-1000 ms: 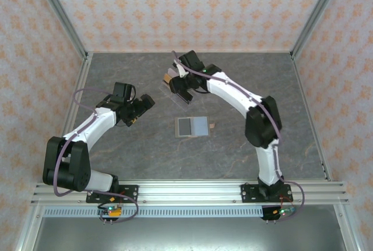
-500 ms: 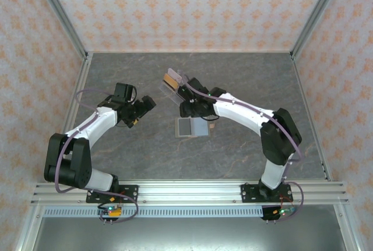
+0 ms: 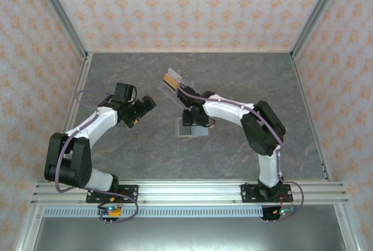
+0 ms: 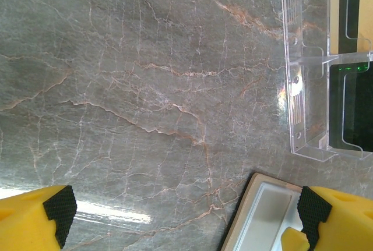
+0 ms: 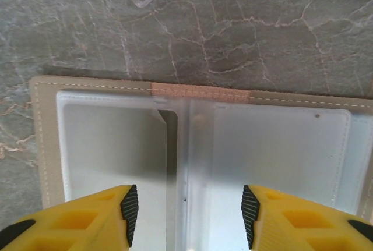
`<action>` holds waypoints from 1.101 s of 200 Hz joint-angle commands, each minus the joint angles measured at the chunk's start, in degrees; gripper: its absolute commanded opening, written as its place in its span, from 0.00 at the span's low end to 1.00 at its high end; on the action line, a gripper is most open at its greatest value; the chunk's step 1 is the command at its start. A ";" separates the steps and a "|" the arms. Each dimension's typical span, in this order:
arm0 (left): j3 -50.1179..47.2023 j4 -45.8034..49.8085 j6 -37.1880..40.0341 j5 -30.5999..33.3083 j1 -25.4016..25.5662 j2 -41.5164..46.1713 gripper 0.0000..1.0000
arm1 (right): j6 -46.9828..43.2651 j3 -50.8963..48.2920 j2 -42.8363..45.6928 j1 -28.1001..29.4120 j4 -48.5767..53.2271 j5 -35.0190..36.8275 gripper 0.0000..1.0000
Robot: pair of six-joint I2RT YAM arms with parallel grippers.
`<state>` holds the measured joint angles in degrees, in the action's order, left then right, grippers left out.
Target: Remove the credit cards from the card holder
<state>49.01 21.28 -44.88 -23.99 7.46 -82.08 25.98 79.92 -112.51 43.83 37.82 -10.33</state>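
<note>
Swung right fingers (image 3: 192, 118) off clear plastic slotted stand (image 3: 173, 82), now half open over flat tan-edged wallet (image 5: 280, 146); left fingers (image 3: 145, 103) wide.

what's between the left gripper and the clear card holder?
Bare marble table between the left gripper and card holder, seen in the top external and left wrist views. The tan-edged sleeve lies off to the side.

Bright, even light, sharp views, one glare streak on the table (image 4: 116, 211).
</note>
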 commanded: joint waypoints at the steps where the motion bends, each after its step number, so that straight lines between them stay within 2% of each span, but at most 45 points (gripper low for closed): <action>1: -0.22 -0.56 0.76 -1.13 1.21 -1.19 1.00 | 1.07 1.58 -1.85 0.02 2.48 0.83 0.51; 45: 1.22 -0.27 0.35 -1.09 3.24 -2.53 1.00 | 0.28 1.61 -3.26 0.02 3.04 1.68 0.46; 125: 0.28 0.87 -3.62 4.19 7.88 0.98 1.00 | -3.68 -4.32 -0.04 -0.06 -1.01 1.93 0.46; 177: -2.51 2.84 -2.67 6.63 8.23 6.27 1.00 | -3.08 -3.35 -2.09 -0.06 -1.67 -2.01 0.44; 220: -2.98 3.96 0.20 6.47 8.22 8.81 1.00 | -2.52 -3.49 -2.25 -0.06 -2.23 -1.35 0.43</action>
<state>46.65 23.40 -46.87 -19.05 15.29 -74.91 23.31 77.14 -112.55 43.72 34.61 -10.87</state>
